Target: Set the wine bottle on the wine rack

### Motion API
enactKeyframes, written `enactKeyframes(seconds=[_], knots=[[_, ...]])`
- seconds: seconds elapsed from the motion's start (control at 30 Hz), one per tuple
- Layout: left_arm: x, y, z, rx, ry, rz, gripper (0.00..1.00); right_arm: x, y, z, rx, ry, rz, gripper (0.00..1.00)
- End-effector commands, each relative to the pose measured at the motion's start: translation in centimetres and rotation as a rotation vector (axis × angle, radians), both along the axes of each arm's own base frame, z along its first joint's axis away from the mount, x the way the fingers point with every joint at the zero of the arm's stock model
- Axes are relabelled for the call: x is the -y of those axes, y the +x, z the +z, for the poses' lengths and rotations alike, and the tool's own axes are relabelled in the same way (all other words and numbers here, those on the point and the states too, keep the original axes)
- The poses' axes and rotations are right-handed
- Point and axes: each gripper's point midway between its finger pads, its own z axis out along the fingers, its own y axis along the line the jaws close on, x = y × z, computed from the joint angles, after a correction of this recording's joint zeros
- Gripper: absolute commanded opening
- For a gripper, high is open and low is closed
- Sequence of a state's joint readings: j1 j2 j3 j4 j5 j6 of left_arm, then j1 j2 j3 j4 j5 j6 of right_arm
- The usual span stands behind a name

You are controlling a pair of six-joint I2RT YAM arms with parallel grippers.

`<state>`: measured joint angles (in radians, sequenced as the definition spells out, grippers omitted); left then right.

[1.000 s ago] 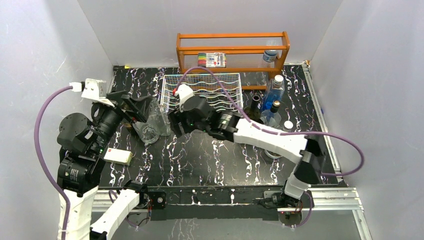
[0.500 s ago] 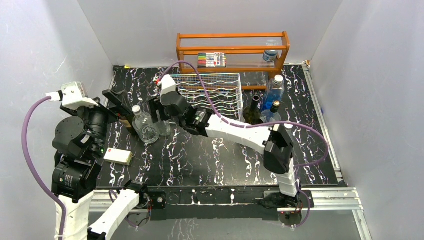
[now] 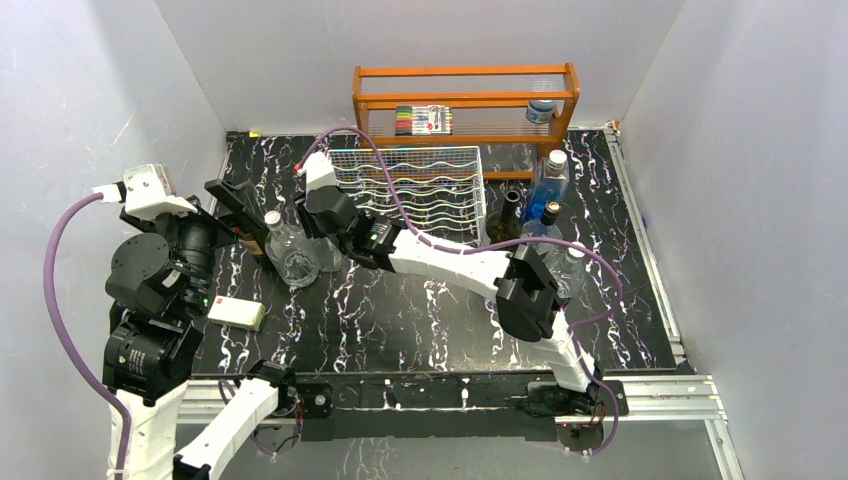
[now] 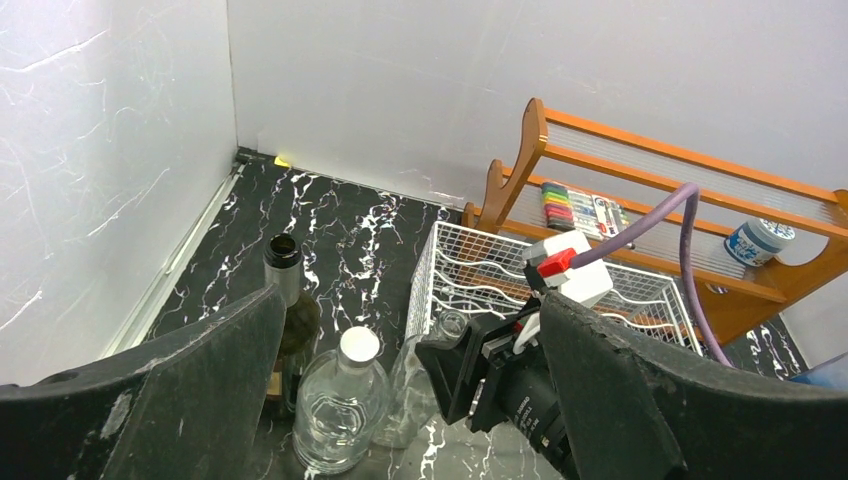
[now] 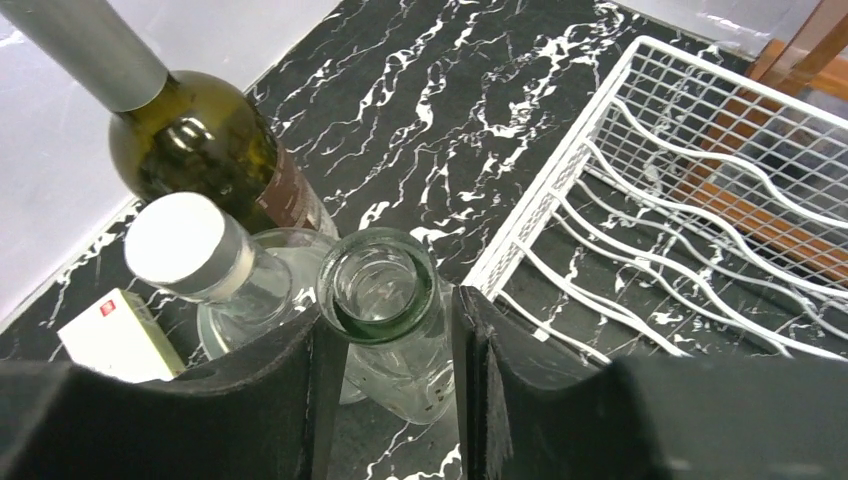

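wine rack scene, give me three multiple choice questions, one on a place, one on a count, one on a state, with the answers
1. Where does the wine rack stand?
A) at the near edge by the arm bases
B) on the table, just in front of the orange shelf
C) against the left wall

2. How many bottles lie in the rack?
A) none
B) one
C) three

3. The clear bottle between the fingers of the right gripper is:
A) capped
B) lying on its side
C) upright and uncapped

Answers:
1 B, its wire grid sits on the marble top right before the shelf.
2 A, no bottle shows in its cradles.
3 C, the right wrist view looks straight down into its open mouth.
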<state>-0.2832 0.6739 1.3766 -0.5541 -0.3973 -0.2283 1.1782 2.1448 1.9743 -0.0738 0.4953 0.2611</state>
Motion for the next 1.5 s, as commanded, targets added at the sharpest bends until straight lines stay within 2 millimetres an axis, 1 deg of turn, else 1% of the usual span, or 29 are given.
enactKeyframes(seconds=[0.0, 0.1, 0.17, 0.23, 0.33, 0.4, 0.47, 0.5, 0.6, 0.67, 0.7, 0.73, 0.77, 0.8, 0.87, 0.93, 0.97, 1.1, 1.13, 1.27, 1.4, 1.47], knots=[[-0.3, -0.2, 0.8, 0.022, 0.0, 0.012, 0.98, -0.9, 0.9, 3.8, 0.079, 0.069, -0.003, 0.46], [-0.2, -0.2, 0.7, 0.016, 0.01, 0.006, 0.98, -0.9, 1.1, 3.4, 0.085, 0.065, -0.015, 0.42], [0.1, 0.0, 0.5, 0.01, 0.024, -0.013, 0.98, -0.8, 1.1, 3.5, 0.089, 0.066, -0.013, 0.36], [0.5, 0.2, 0.3, 0.005, 0.029, -0.03, 0.98, -0.5, 0.8, 3.9, 0.096, 0.064, -0.007, 0.33], [0.8, 0.6, -0.3, -0.004, 0.04, -0.042, 0.98, 0.1, 0.1, 4.6, 0.102, 0.063, -0.001, 0.32], [1.0, 0.9, -0.9, -0.015, 0.052, -0.054, 0.98, 0.8, -0.8, 4.8, 0.1, 0.064, 0.009, 0.32], [1.6, 1.2, -1.5, -0.028, 0.076, -0.088, 0.98, 1.7, -1.6, 5.2, 0.088, 0.071, 0.018, 0.32], [2.0, 1.4, -1.8, -0.032, 0.085, -0.108, 0.98, 2.3, -2.0, 4.5, 0.074, 0.062, 0.023, 0.32], [3.1, 1.9, -2.8, -0.047, 0.104, -0.164, 0.98, 4.0, -3.2, 5.0, 0.048, 0.084, 0.037, 0.31], [3.7, 2.3, -3.5, -0.058, 0.116, -0.196, 0.98, 5.2, -4.0, 5.3, 0.031, 0.099, 0.045, 0.27], [4.0, 2.5, -3.9, -0.063, 0.121, -0.209, 0.98, 5.8, -4.5, 5.8, 0.023, 0.122, 0.051, 0.27], [4.3, 2.6, -4.3, -0.069, 0.13, -0.228, 0.98, 6.4, -4.9, 5.8, 0.013, 0.136, 0.056, 0.26], [4.8, 2.7, -4.7, -0.073, 0.147, -0.255, 0.98, 7.2, -5.4, 6.4, 0.008, 0.156, 0.06, 0.25], [5.3, 2.9, -5.2, -0.076, 0.164, -0.284, 0.98, 7.9, -5.8, 6.6, 0.001, 0.163, 0.062, 0.25], [6.9, 3.4, -7.4, -0.103, 0.214, -0.382, 0.98, 9.3, -6.4, 6.4, -0.016, 0.166, 0.058, 0.25], [9.1, 3.4, -9.6, -0.105, 0.239, -0.51, 0.98, 10.6, -6.9, 6.2, -0.033, 0.175, 0.05, 0.25], [9.6, 3.4, -10.6, -0.112, 0.231, -0.536, 0.98, 11.3, -7.1, 6.2, -0.038, 0.182, 0.045, 0.25], [12.3, 2.3, -12.6, -0.081, 0.211, -0.703, 0.98, 13.9, -7.7, 6.0, -0.05, 0.184, 0.014, 0.24], [13.0, 2.0, -13.1, -0.083, 0.216, -0.749, 0.98, 14.6, -8.0, 6.5, -0.05, 0.196, 0.009, 0.24], [15.8, 0.5, -15.6, -0.127, 0.199, -0.951, 0.98, 16.5, -8.6, 6.6, -0.052, 0.207, 0.002, 0.23], [17.4, -0.2, -17.9, -0.187, 0.127, -1.065, 0.98, 18.2, -9.0, 6.7, -0.046, 0.198, -0.009, 0.21], [18.2, -0.6, -18.7, -0.211, 0.096, -1.126, 0.98, 18.9, -9.2, 6.8, -0.048, 0.196, -0.01, 0.21]])
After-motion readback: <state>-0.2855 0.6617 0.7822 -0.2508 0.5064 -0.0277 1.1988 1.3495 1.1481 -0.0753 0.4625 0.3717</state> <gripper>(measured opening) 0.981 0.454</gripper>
